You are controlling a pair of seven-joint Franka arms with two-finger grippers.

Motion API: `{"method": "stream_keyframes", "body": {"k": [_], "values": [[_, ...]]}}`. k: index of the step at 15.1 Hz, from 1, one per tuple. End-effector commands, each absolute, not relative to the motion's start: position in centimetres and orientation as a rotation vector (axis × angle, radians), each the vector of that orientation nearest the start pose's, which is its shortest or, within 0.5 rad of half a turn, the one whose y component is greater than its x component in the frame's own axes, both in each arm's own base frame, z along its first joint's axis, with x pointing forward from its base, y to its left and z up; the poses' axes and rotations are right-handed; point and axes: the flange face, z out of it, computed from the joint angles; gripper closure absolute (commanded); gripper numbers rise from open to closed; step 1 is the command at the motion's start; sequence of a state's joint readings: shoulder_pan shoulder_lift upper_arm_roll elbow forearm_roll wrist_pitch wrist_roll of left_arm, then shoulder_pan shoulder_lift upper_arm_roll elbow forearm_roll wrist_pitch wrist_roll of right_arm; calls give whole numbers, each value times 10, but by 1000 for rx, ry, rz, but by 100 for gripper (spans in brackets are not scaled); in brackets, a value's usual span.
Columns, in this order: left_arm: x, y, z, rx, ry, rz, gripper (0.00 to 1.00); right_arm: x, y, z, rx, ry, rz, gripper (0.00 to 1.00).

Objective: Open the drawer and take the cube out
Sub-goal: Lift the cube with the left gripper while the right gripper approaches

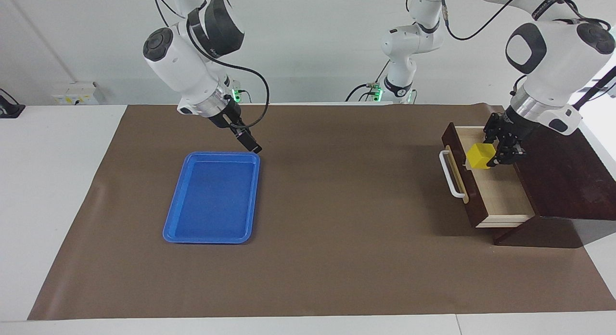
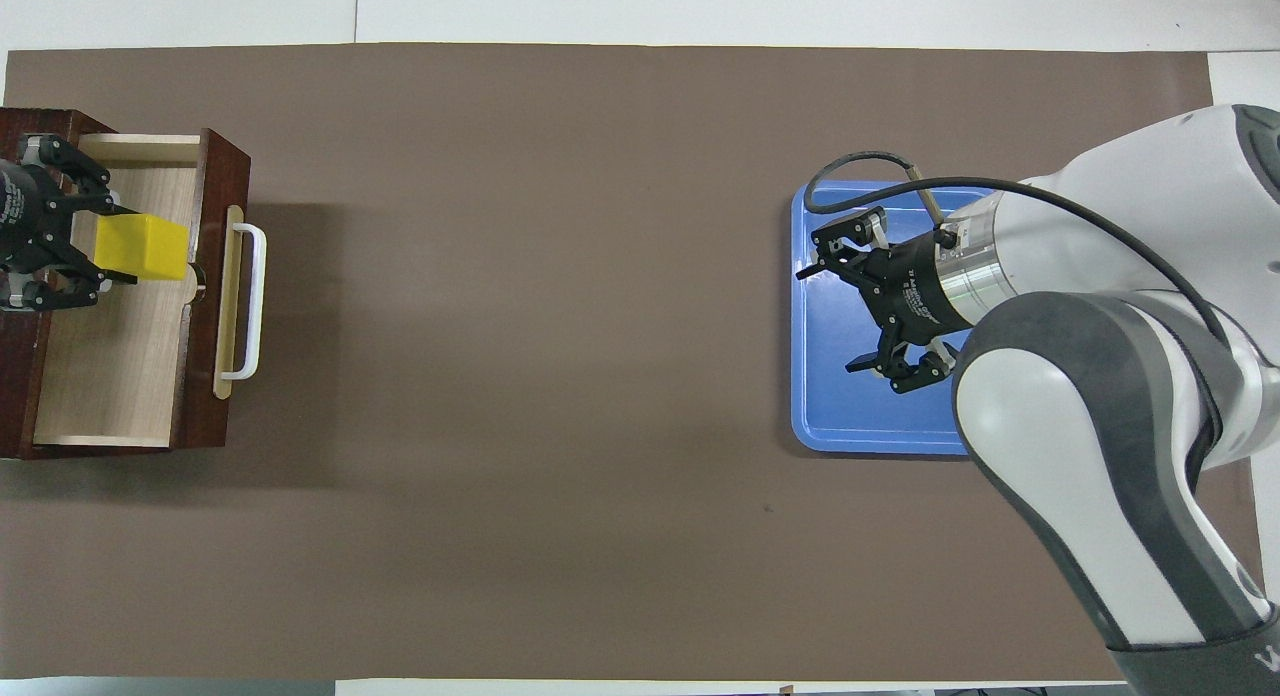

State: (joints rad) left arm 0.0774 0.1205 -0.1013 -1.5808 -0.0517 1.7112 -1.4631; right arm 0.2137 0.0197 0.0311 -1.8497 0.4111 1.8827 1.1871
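My left hand (image 1: 487, 157) is gripping the cube (image 1: 480, 155), fingers clamped on it, holding it above the open drawer (image 1: 500, 195) at the right of the facing view. My right hand (image 1: 250, 145) is hanging wide open, holding nothing, over the blue tray (image 1: 211, 236) at upper left. The brown mat (image 1: 346, 205) is covering the table (image 1: 48, 181).

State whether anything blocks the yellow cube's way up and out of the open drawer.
Nothing visible does. The left gripper is shut on the cube, held up over the open drawer, with only air above. The right gripper waits open over the blue tray's edge.
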Motion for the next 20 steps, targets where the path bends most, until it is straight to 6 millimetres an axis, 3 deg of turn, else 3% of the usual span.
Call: {"method": "stream_keyframes", "body": {"k": [1, 4, 7, 9, 11, 15, 18, 20], "values": [[626, -70, 577, -2349, -2120, 81, 100, 550, 164, 515, -2386, 1442, 359, 0], [616, -139, 574, -2305, -2105, 6, 100, 552, 165, 514, -2373, 1448, 364, 0], [603, -211, 551, -2230, -2099, -11, 100, 556, 170, 520, -2258, 1479, 391, 0], [603, -238, 549, -2199, -2138, -14, 100, 557, 185, 517, -2208, 1544, 389, 0], [599, -268, 539, -2176, -2138, 5, 100, 554, 218, 509, -2185, 1570, 382, 0], [595, -287, 544, -2144, -2228, 71, 100, 554, 255, 494, -2119, 1641, 374, 0], [592, -294, 545, -2143, -2238, 70, 100, 559, 276, 497, -2028, 1649, 419, 0], [592, -296, 545, -2146, -2238, 69, 100, 564, 303, 501, -2003, 1660, 437, 0]]}}
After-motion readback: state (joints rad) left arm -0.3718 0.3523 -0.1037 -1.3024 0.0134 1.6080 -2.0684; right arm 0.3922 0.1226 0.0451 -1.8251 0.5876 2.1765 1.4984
